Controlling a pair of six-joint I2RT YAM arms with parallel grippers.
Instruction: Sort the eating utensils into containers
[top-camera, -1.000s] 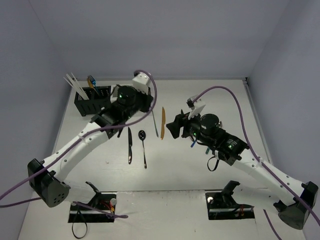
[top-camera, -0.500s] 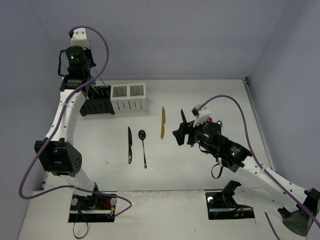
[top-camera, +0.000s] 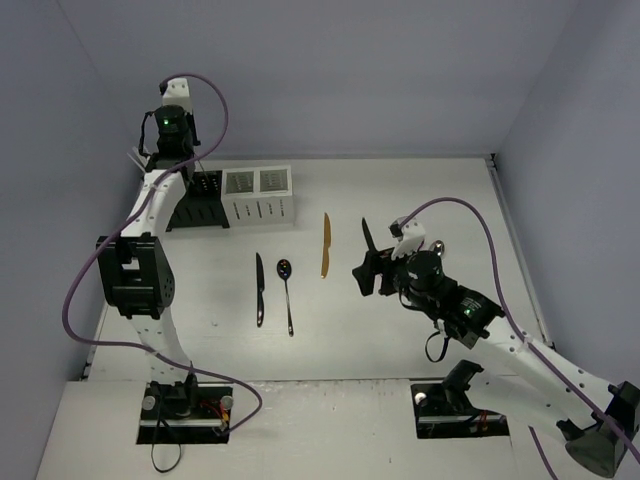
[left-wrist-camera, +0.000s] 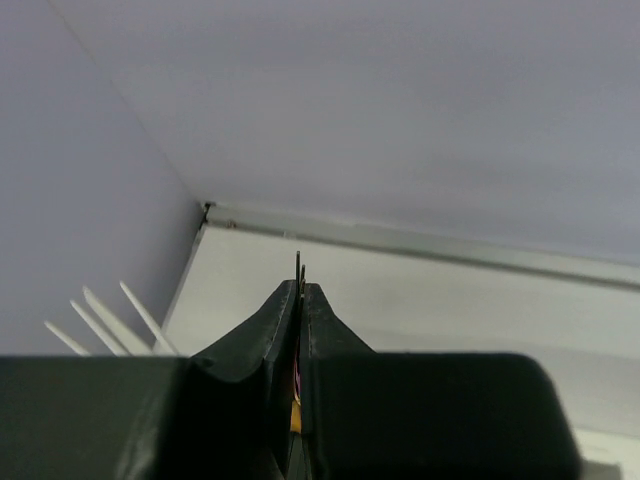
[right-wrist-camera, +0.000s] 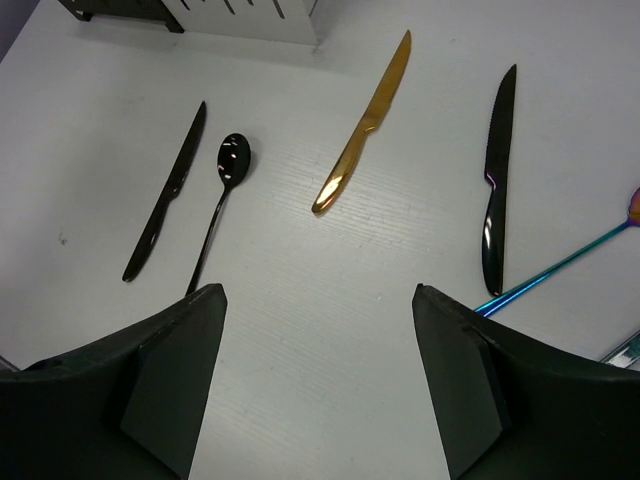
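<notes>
Left gripper (left-wrist-camera: 301, 300) is pressed together on a slim utensil (left-wrist-camera: 300, 262), type unclear, raised over the black caddy (top-camera: 197, 203) at 10 o'clock. Chopsticks (left-wrist-camera: 105, 318) look already binned. Right gripper (right-wrist-camera: 318, 330) is spread and empty. Left mid-table are the black knife (right-wrist-camera: 165, 195), black spoon (right-wrist-camera: 225, 195) and gold knife (right-wrist-camera: 362, 125), with the dark knife (right-wrist-camera: 497, 180) and iridescent utensil (right-wrist-camera: 560, 265) further right. We judge much sorting remains.

We see soft, even, fairly bright light from overhead, leaving only faint shadows on the bench (top-camera: 450, 180). Small glints sit on the gold knife (right-wrist-camera: 362, 125) and black spoon (right-wrist-camera: 233, 158). Close to the lens, the left gripper (left-wrist-camera: 301, 288) reads dark and blurred; the right wrist view is sharp.
</notes>
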